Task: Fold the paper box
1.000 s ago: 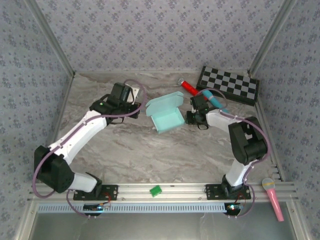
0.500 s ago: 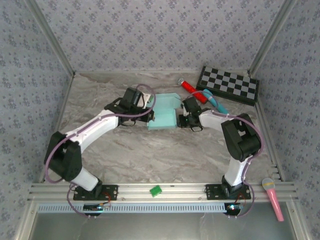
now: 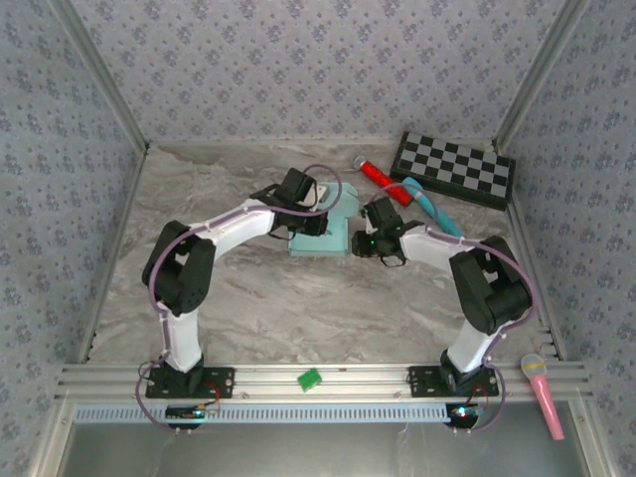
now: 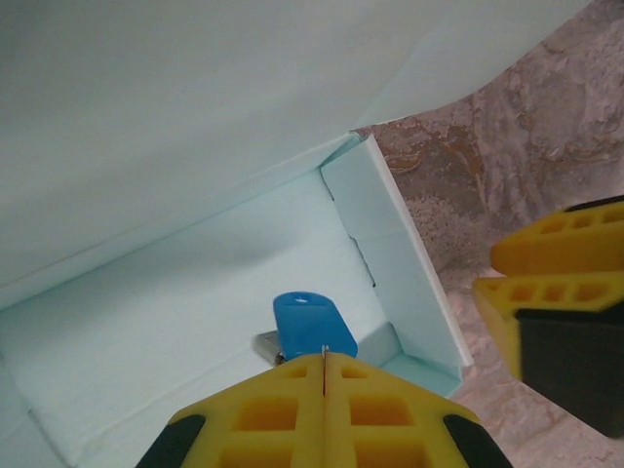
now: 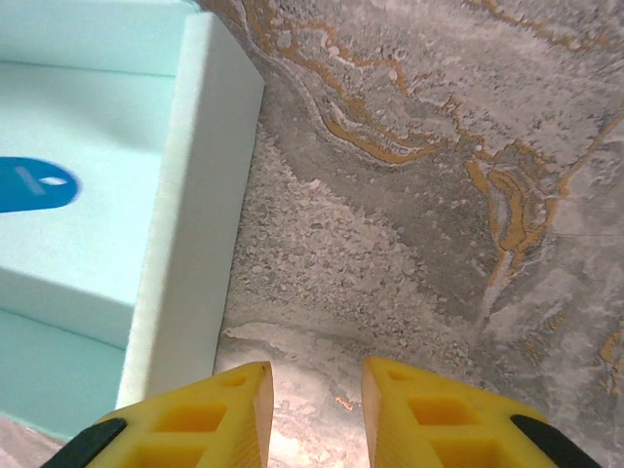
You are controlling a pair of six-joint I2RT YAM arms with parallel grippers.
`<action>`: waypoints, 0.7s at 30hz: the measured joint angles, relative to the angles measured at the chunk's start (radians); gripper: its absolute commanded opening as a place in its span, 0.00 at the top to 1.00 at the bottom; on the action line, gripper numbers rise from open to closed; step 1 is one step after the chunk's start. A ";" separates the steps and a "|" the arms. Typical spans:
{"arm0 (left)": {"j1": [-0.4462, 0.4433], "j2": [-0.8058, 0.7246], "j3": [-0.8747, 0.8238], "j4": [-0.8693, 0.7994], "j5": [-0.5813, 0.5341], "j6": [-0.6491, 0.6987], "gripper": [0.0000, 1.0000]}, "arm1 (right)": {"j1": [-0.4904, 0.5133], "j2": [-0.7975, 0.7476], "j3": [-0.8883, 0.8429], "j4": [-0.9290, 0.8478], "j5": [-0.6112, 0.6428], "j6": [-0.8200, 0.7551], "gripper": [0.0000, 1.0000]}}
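The paper box [image 3: 322, 242] is a pale blue open tray on the marble table, its lid standing up at the back. In the left wrist view the box [image 4: 146, 292] has a small blue tag with a metal end [image 4: 312, 322] held above its floor. My left gripper [image 3: 317, 222] hovers over the tray; its yellow jaws [image 4: 324, 355] are pressed together on the blue tag. My right gripper [image 3: 361, 243] sits just outside the tray's right wall [image 5: 190, 214]. Its jaws [image 5: 317, 375] stand apart over bare table. Its fingers [image 4: 556, 244] show beside the box.
A folded checkerboard [image 3: 455, 169] lies at the back right, with a red marker [image 3: 378, 176] and a teal marker [image 3: 429, 204] in front of it. A green block [image 3: 310, 379] rests on the front rail and a pink toy microphone [image 3: 544, 393] lies at the rail's right end.
My left arm has swung right from the table's left side to above the box. The box has turned and slid slightly left, and my right gripper has followed along its right wall.
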 measured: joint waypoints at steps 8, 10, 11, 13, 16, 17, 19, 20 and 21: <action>-0.019 0.076 0.051 -0.039 -0.034 0.020 0.94 | -0.008 -0.036 -0.027 0.000 0.014 0.000 0.68; -0.023 0.076 0.051 -0.039 -0.047 0.020 0.91 | -0.010 -0.037 -0.030 0.000 0.014 0.000 0.68; -0.025 0.075 0.051 -0.039 -0.058 0.021 0.90 | -0.011 -0.037 -0.031 0.000 0.014 0.000 0.68; -0.032 0.072 0.045 -0.036 -0.088 0.020 0.88 | -0.011 -0.037 -0.031 0.000 0.014 0.000 0.68; -0.042 0.050 0.004 -0.029 -0.139 0.016 0.86 | -0.011 -0.037 -0.031 0.000 0.014 0.000 0.67; -0.044 0.040 -0.016 -0.029 -0.158 0.014 0.86 | -0.011 -0.037 -0.031 0.000 0.014 0.000 0.67; -0.045 0.023 -0.051 -0.029 -0.186 0.007 0.79 | -0.011 -0.037 -0.031 0.000 0.014 0.000 0.67; -0.048 0.013 -0.069 -0.028 -0.201 0.001 0.73 | -0.011 -0.037 -0.031 0.000 0.014 0.000 0.67; -0.048 0.003 -0.085 -0.027 -0.218 -0.004 0.71 | -0.011 -0.037 -0.031 0.000 0.014 0.000 0.67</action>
